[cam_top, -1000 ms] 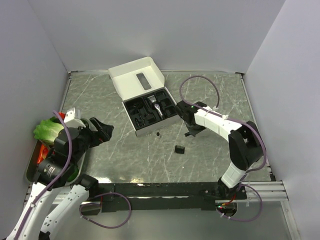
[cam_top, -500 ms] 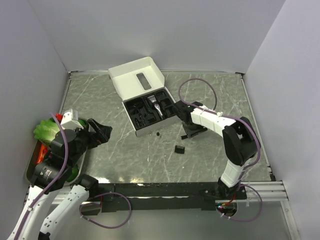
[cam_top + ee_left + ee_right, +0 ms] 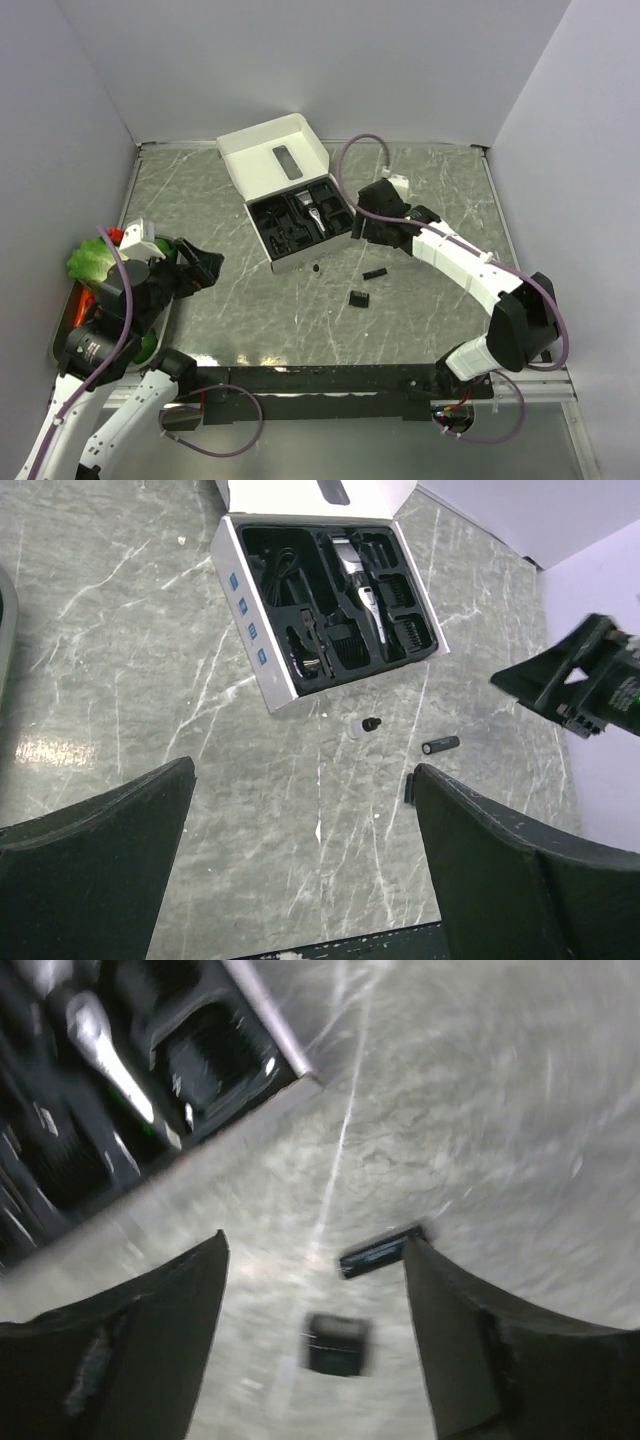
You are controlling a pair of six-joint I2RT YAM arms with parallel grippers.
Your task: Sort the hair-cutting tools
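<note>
Trouble nearest the arms is slight: the left hand hangs spread wide and empty over the near-left desk, well apart from the work.

Further out, a square black piece and a slim black piece lie loose on the desk near each other. A tiny black bit sits just beside the box. All three are small and low, so they could skid or flip if a finger lands off-centre, and a wide grab at one could shove its neighbour.

The right hand hovers above them, open and holding nothing, close to the box's right corner. Its view is smeared, so I judge it is moving fast. A careless swing could knock the box and jolt the clipper lying in the black insert.

A second ago that hand sat lower and nearly closed, where the slim piece now lies bare. The left hand has barely shifted.
</note>
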